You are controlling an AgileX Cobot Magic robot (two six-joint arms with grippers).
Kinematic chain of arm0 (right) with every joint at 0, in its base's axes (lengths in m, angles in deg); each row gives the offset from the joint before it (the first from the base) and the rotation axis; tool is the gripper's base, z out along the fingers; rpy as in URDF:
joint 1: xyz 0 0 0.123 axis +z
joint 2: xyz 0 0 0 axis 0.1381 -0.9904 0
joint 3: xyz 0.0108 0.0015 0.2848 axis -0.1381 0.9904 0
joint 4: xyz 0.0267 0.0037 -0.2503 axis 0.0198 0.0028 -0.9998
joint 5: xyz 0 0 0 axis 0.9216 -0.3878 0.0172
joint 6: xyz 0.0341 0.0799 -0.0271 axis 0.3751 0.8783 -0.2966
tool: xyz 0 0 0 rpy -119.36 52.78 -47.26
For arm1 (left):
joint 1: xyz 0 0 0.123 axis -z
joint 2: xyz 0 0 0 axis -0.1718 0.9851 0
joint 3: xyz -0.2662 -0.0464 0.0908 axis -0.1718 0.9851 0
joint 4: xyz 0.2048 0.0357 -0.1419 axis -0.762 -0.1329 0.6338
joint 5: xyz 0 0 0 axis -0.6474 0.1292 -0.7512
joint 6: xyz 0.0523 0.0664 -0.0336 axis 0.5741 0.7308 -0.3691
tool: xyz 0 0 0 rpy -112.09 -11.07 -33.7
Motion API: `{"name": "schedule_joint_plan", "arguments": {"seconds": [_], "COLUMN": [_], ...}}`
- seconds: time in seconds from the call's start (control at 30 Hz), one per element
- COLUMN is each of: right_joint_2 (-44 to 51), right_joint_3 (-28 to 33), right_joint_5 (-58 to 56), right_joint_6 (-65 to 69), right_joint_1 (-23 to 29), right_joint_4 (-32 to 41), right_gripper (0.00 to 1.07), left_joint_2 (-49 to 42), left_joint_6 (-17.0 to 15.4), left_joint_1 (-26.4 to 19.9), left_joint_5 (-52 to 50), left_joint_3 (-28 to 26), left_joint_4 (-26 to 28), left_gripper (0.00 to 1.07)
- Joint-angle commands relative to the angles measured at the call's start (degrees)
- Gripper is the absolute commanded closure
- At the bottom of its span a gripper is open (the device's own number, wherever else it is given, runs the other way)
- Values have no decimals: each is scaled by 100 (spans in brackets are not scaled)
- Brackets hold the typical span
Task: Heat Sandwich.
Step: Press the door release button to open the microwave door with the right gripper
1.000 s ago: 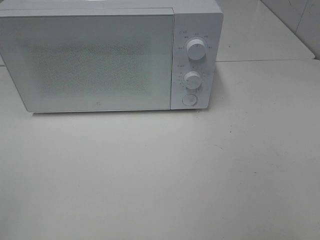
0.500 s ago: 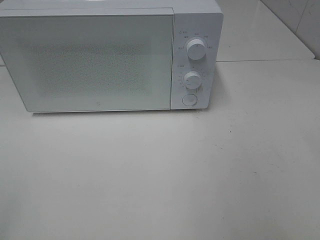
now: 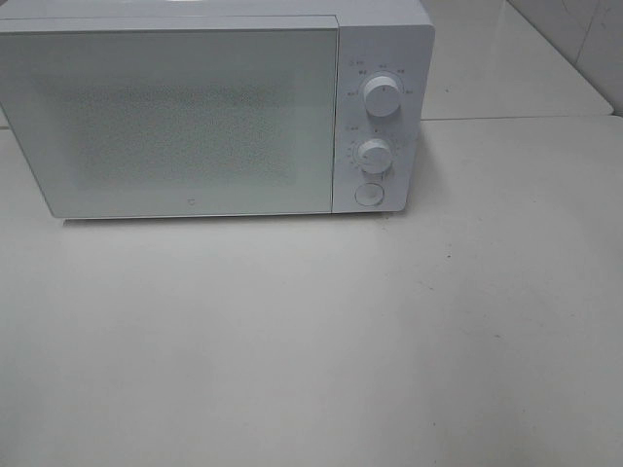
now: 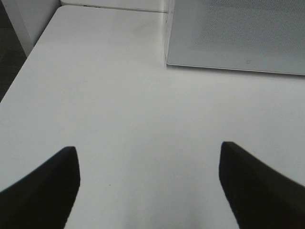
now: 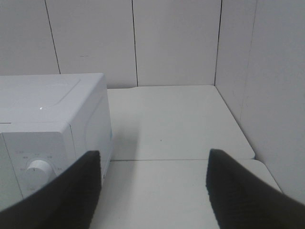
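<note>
Spreading across all three views, a white table [image 3: 389, 341] carries a white microwave [image 3: 224, 107], which stands toward the back left corner with its front facing the near edge. A tiled wall [image 5: 176, 43] rises behind the back edge and along the right edge. The microwave's wide frosted door [image 4: 238, 33] is closed and takes up most of its front, so nothing inside can be made out.

The sandwich shows in none of the views. Whether it sits behind the frosted door cannot be told.

The left tool [image 4: 148, 148] hovers over bare table near the left edge, in front of the microwave's left front corner. Its two dark fingers [image 4: 43, 191] are spread wide with nothing between them. The right tool [image 5: 153, 153] hangs to the right of the microwave, pointed toward the back right corner. Its fingers [image 5: 238, 191] are also spread wide and hold nothing.

On the narrow panel right of the door, an upper knob [image 3: 383, 95] sits above a lower knob [image 3: 374, 154]. A small round button [image 3: 368, 195] lies just under them.
</note>
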Motion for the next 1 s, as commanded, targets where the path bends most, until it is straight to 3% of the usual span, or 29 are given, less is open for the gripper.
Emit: {"name": "schedule_joint_plan", "arguments": {"seconds": [0.03, 0.73, 1.0], "right_joint_2": [-407, -2962, -3724], "right_joint_3": [17, 92, 493], "right_joint_5": [665, 2641, 3908], "right_joint_6": [0, 825, 1765], "right_joint_1": [-17, 11, 11], "right_joint_4": [-34, -63, -1175], "right_gripper": [44, 44, 44], "left_joint_2": [-97, -97, -97], "left_joint_6": [-11, -11, -11], "left_joint_1": [-29, -29, -29], "left_joint_5": [-86, -86, -86], "left_joint_3": [11, 11, 11], "left_joint_4": [-46, -46, -46], "left_gripper": [30, 30, 30]}}
